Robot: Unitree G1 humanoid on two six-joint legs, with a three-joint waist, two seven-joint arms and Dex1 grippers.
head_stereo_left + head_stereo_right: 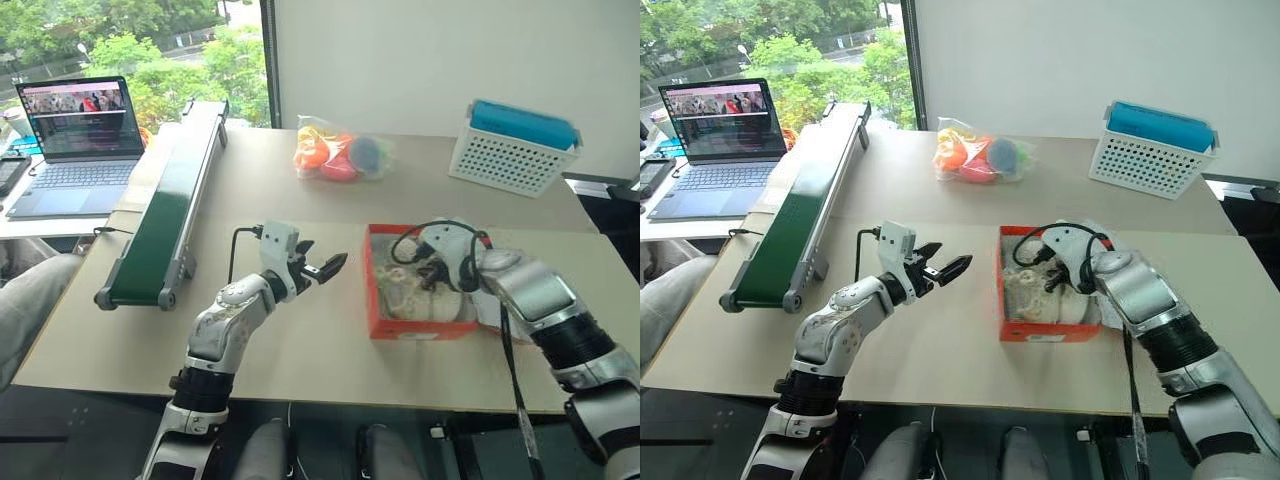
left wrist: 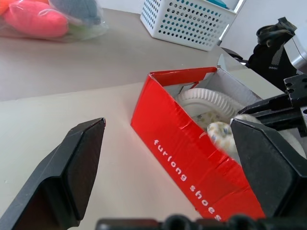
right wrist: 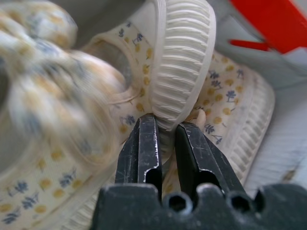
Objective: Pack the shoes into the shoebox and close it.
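The right wrist view shows the right tool (image 3: 165, 143) clenched on a floral sneaker's (image 3: 182, 62) ribbed sole rim inside the shoebox (image 1: 415, 328). The left wrist view reads its side lettering; the left tool (image 1: 322, 262) hangs released over the table (image 1: 300, 200).

We see the orange-red cardboard shoebox (image 1: 1050, 328) open on the beige table (image 1: 940, 340), cream shoes (image 1: 1040, 295) inside. Our right gripper (image 1: 1058, 278) reaches into it; our left gripper (image 1: 943, 266) hovers open beside it.

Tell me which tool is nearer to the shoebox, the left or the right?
The right. The right tool is inside the shoebox, pinching the ribbed sole edge of a shoe. The left tool hovers open over the table, beside the box and apart from it.
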